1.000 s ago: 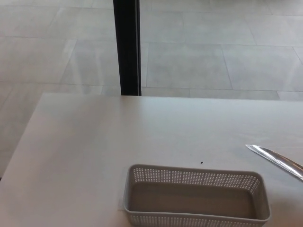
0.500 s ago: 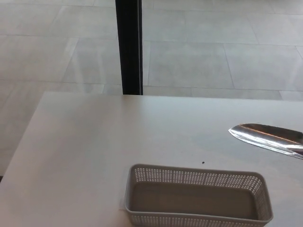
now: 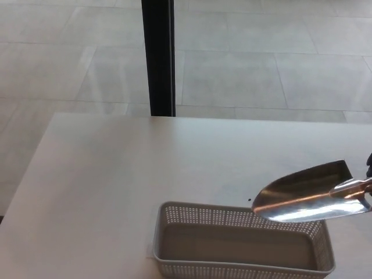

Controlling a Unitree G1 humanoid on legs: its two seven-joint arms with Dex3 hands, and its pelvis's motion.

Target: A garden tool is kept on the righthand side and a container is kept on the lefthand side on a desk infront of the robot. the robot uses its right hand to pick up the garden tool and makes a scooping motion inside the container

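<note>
Steel blade of the garden trowel now hangs over the far right corner of the grey perforated container, where half a second ago it was higher and further right, and a second ago only its tip showed at the picture's edge; so the tool is lifted and carried in, and I judge the scoop itself is about to begin. Its tip points left, the bowl facing up, above the rim rather than inside. Of the right hand only a dark sliver shows at the right edge, by the handle's neck, so I cannot tell how its fingers sit. No left hand shows on the white desk
</note>
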